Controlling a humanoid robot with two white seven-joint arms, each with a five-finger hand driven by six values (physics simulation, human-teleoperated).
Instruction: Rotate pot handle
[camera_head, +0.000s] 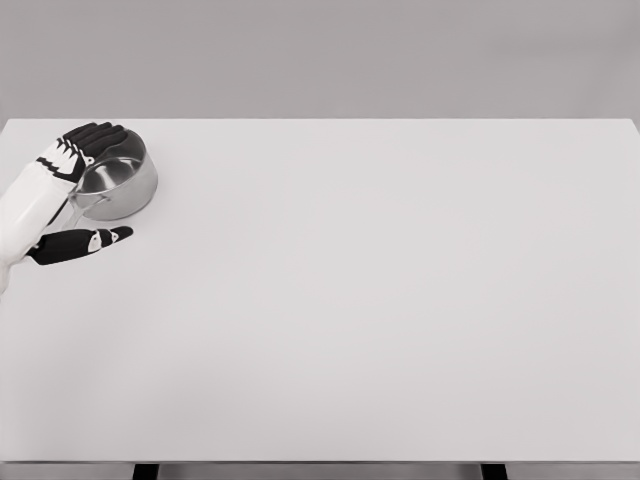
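At the far left, the left hand is cupping the shiny round steel pot, fingers spread over its rim and thumb below, clasping nothing, probably to push the hidden handle round. The pot is sitting on the white bench, far-left corner.

One shiny round stainless-steel pot stood on one broad white rectangular table. One black-and-white five-fingered left hand showed, on one white arm entering from the picture's left edge. Two dark table legs showed at the bottom edge. Nothing else on the tabletop could be counted.
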